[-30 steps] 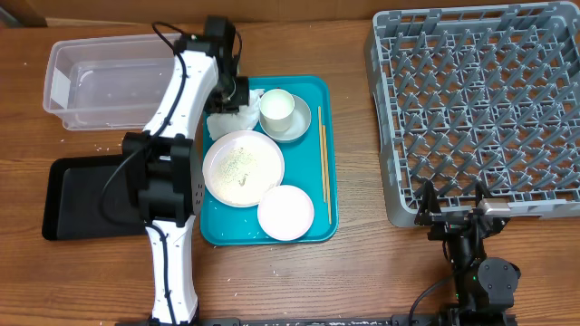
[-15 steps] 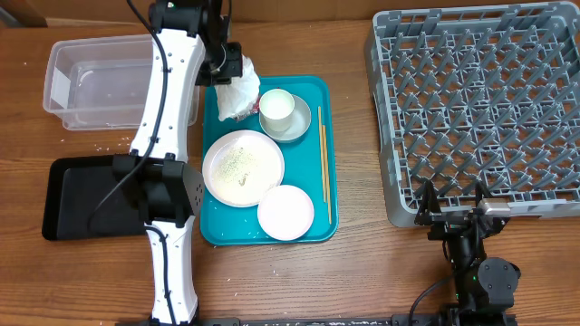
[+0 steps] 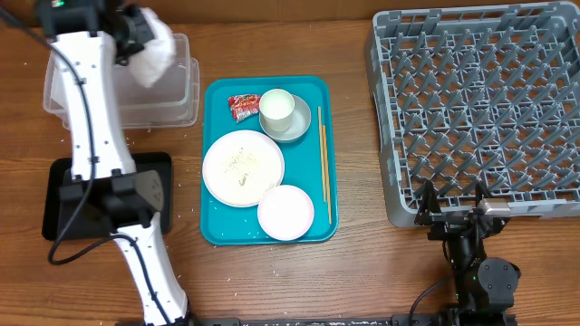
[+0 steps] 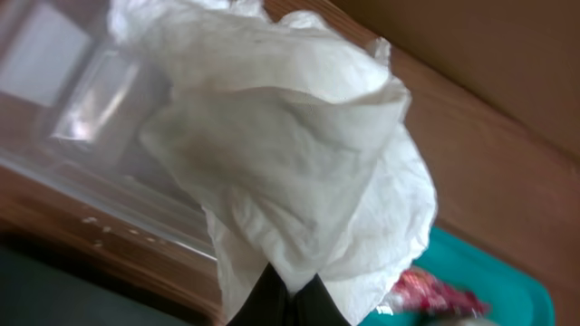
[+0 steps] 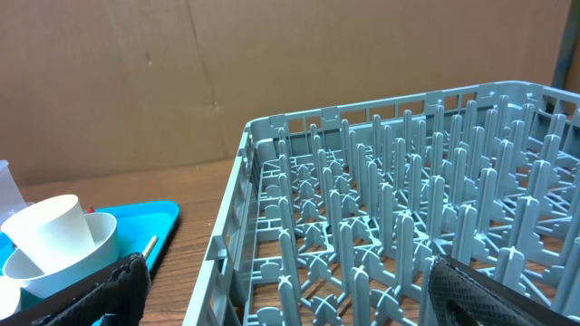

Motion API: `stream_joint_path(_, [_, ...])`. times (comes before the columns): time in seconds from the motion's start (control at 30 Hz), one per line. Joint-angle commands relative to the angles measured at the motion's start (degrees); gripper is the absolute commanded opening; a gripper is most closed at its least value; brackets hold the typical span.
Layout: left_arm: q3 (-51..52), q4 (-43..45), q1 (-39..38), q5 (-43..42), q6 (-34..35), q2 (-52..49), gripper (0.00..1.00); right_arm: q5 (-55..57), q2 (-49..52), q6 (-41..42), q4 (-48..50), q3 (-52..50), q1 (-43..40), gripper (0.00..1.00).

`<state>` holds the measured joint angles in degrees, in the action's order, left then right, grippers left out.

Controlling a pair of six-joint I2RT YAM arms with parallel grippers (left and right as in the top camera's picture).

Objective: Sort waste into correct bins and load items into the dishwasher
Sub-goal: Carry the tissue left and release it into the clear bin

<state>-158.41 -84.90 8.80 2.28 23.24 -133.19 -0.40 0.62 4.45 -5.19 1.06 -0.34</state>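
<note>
The left tool [image 4: 285, 306] is clenching the crumpled white napkin [image 3: 154, 52] above the clear tub [image 3: 181, 104] at the bench's far-left corner. Waste sorting is underway; the next move likely calls for letting go over the tub. The right tool [image 3: 450, 210] is gaping empty beside the dish rack [image 3: 471, 109].

My remote work site: a lab test bench, shown by the wooden table [image 3: 353, 272], plain brown board backdrop [image 5: 272, 81], and a grey dish rack [image 3: 480, 109] set near a teal tray [image 3: 222, 226].
</note>
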Motion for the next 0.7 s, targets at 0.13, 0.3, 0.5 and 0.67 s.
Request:
stream_joint_path(0.13, [3.91,6.43,3.72,2.99,8.48,-1.09,0.44,0.35,-0.46,-0.2,0.33,-0.59,0.0,1.0])
stream_joint_path(0.3, [4.04,7.61,3.89,-3.32,7.06,-1.03,0.79,0.35,-0.46,-0.2,0.33,-0.59,0.0,1.0])
stream_joint_path(0.5, [4.04,7.19,2.36,-21.62,0.39,-1.05,0.64,0.35,-0.46,-0.2,0.35,-0.59,0.0,1.0])
stream_joint_path(0.67, [4.28,6.69,-2.4,-23.1,-7.21,-1.07,0.59,0.35,-0.46,-0.2,0.33,-0.59,0.0,1.0])
